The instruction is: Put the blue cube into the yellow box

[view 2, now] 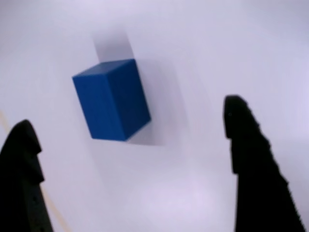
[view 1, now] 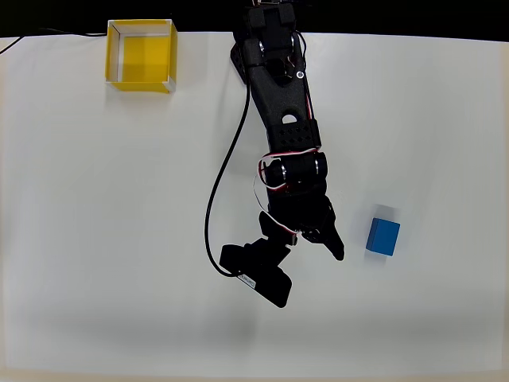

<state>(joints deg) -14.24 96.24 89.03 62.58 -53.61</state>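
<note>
Motion blur softens the wrist view, smearing the edges of the blue cube (view 2: pixel 112 99); both black fingers (view 2: pixel 253 164) are cut off by the bottom edge. Overhead, the arm (view 1: pixel 278 87) runs off the top edge, its base unseen

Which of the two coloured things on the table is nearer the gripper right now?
The blue cube, just right of the open gripper in the overhead view and ahead of its fingers in the wrist view. The yellow box sits far off at the top-left corner.
</note>
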